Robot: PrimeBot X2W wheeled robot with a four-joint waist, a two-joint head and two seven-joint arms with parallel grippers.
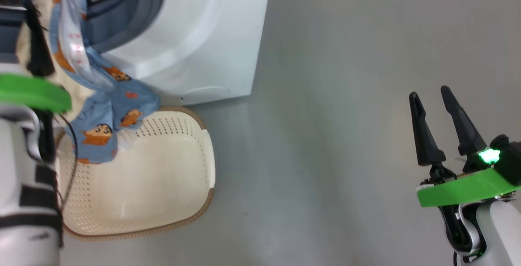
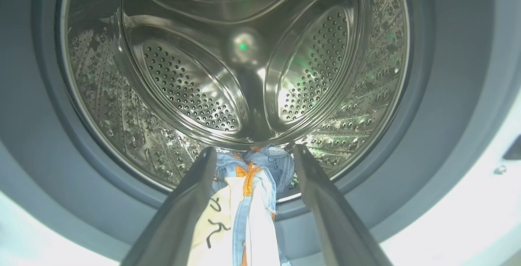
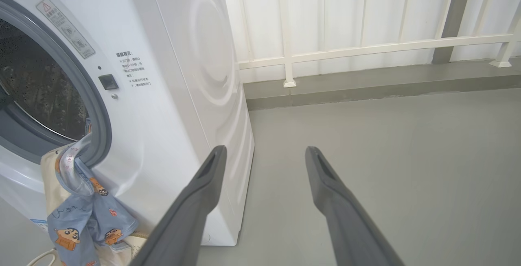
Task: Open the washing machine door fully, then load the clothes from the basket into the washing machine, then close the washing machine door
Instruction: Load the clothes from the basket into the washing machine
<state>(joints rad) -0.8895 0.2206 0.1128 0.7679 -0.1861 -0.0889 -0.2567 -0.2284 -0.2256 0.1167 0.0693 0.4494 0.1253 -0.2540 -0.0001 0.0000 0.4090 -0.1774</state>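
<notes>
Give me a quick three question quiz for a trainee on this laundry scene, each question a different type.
1. True or false: the clothes lie fully inside the washing machine.
2. Multiple choice: the right pincer hovers over A) a table, B) bare floor, C) a sink.
3. Fill in: the clothes' lower end hangs over the ___.
Key: 1 false, they drape out of its opening. 2 B. 3 basket.
</notes>
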